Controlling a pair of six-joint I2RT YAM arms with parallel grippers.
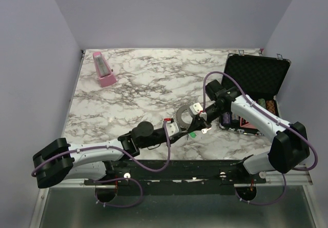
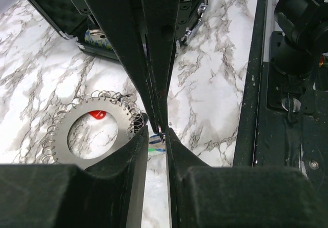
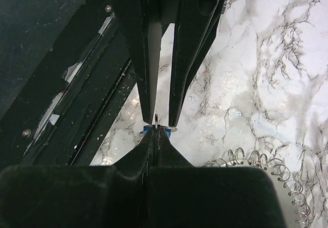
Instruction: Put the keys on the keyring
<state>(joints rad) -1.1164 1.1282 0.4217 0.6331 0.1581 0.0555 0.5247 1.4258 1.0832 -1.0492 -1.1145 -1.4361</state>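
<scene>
Lilac walls close round a marble-patterned table (image 1: 148, 84), with an open black case (image 1: 256, 77) at its right side and a pink wedge-shaped object (image 1: 105, 70) near the far left corner. Both arms meet near the table's middle front.

The right claw (image 3: 157, 130) is pressed fully together, and slivers of blue show on either side of its tips: a blue-headed key (image 2: 156, 147) lies on the table beyond. The right claw pinches a thin metal piece. The left claw (image 2: 159, 133) faces it tip to tip, its fingers a narrow slit apart with pale table visible between them. A thin metal sliver of that piece stands in the slit. Whether the left fingers touch it cannot be made out.

The keyring (image 2: 124, 138) lies flat on the table just beside the two claws, on the left of the left wrist view, with small wire loops strung along its rim. Its lower part is hidden behind the left claw's body. In the right wrist view only a corner of it shows, cut off by the claw and the picture's edge. A red key head (image 2: 97, 115) shows inside the ring's hole. From above, a green key (image 1: 193, 133) lies near the claws on the near side. Most of the held piece is covered by fingers.
</scene>
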